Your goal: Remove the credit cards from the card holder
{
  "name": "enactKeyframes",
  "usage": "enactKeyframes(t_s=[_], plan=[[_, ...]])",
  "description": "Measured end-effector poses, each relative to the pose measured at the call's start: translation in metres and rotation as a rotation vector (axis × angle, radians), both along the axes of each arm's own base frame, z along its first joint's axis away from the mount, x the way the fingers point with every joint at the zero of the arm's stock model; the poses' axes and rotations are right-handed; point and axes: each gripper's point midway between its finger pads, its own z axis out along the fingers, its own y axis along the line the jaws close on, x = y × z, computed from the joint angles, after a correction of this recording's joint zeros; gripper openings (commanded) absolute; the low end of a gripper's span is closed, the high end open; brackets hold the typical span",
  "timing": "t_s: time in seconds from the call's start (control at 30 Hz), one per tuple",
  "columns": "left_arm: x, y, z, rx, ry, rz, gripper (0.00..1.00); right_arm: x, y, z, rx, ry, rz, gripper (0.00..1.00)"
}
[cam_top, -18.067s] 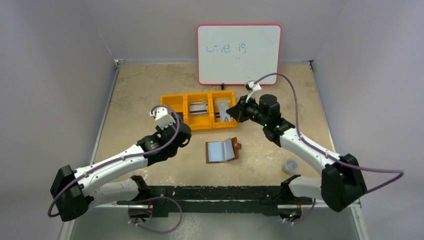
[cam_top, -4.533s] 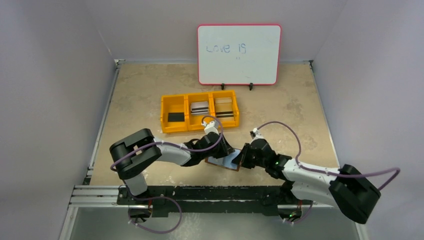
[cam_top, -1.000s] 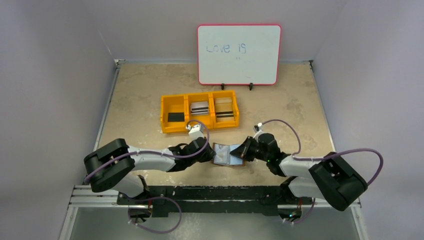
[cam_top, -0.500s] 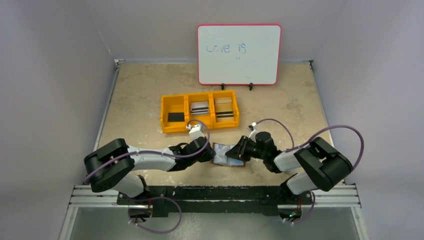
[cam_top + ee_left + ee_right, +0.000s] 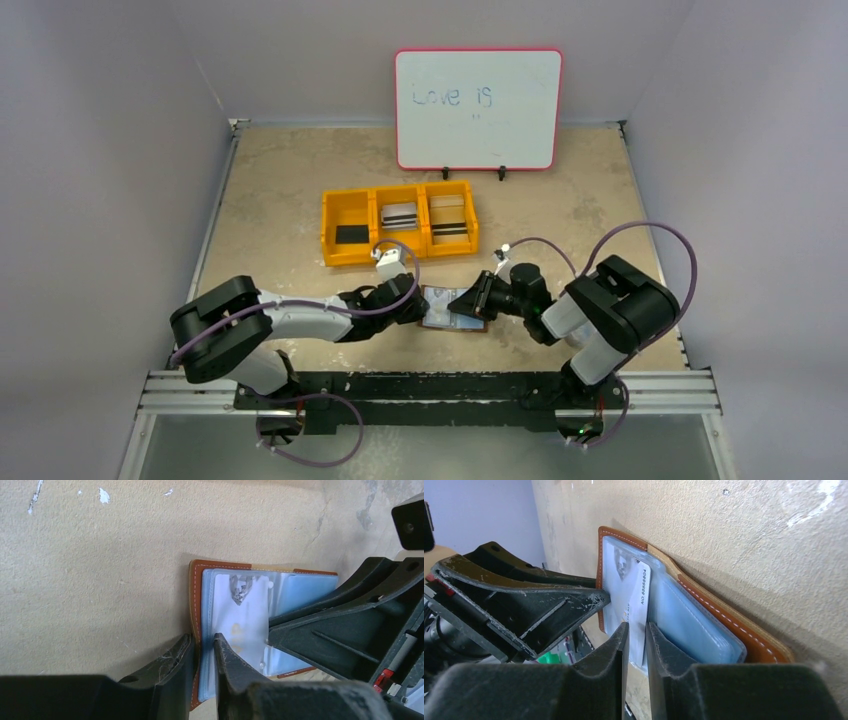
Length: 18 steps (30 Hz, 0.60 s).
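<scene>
1. Top view: the wallet (image 5: 452,309) is lying open by the near edge of the table (image 5: 290,180), about midway along it, just where it was a second ago. The left claw (image 5: 420,309) is keeping its place at the wallet's left side. The right arm is folding its elbow in towards the middle, while the right claw (image 5: 471,300) is staying on the wallet's right side.
2. Left wrist view: the left claw (image 5: 202,649) is pinching the wallet's (image 5: 193,597) edge, with leather and clear sleeves between its nearly closed fingers, holding it down.
3. Right wrist view: the right claw (image 5: 636,632) is holding its slightly open fingers at the free edge of a pale card (image 5: 640,602). The card is lying mostly inside its sleeve, so the refolding arm is probably setting up the pull and the card is not yet out.
</scene>
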Motion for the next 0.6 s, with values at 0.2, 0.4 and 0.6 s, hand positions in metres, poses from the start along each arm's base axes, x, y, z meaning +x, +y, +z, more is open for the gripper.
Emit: enactKeyframes(t_s=[0.2,0.4,0.6], plan=[[-0.0010,0.0019,-0.0019,0.004,0.003,0.003,0.10,0.0004,0.0016,-0.0001,0.009,-0.002,0.005,0.21],[-0.0006,0.0007,0.0002,-0.008,-0.005,0.002,0.03,0.0003,0.0022,0.0001,0.011,-0.001,0.009,0.17],[-0.0001,-0.0004,0.0002,-0.008,-0.011,-0.003,0.02,0.0019,0.0026,0.0006,0.013,0.002,0.005,0.26]])
